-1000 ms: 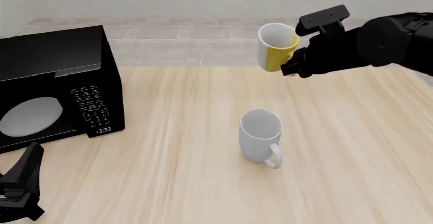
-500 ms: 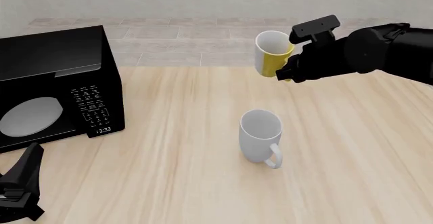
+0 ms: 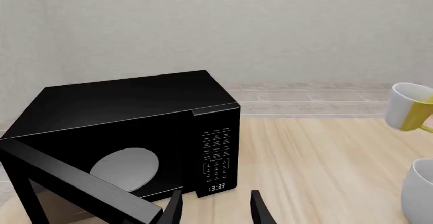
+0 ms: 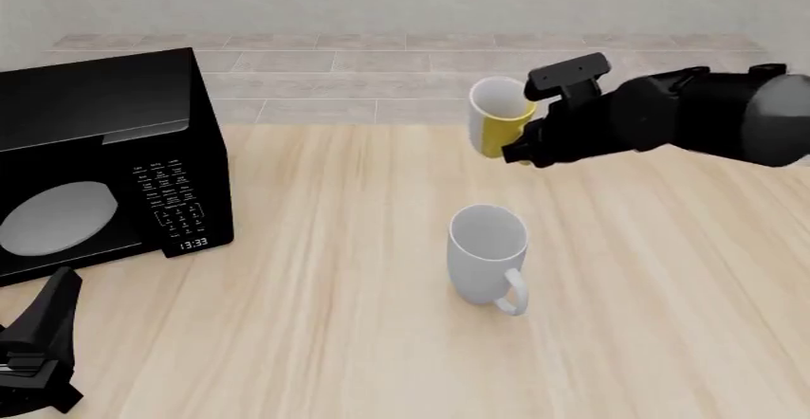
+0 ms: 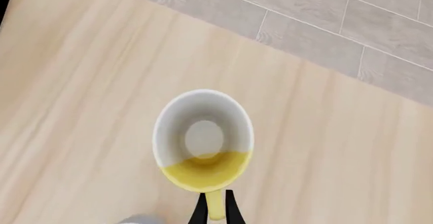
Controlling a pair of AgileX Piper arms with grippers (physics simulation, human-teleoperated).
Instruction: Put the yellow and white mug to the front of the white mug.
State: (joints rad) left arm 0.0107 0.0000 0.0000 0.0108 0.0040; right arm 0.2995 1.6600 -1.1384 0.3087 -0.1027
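Right gripper is clamped on the handle of the yellow and white mug, held airborne over the table's far edge, beyond the white mug. Mug hangs just ahead of the fingertips, roughly upright. Advice: lower it straight down onto the table, just beyond the white mug. Left gripper parted, empty.

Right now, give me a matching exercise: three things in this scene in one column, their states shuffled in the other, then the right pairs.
1. small yellow and white mug
2. plain all-white mug
3. black microwave

A. stands on the wooden table, handle toward the camera
B. door swung open
C. held in the air by its handle in the right gripper

Pairs: 1-C, 2-A, 3-B
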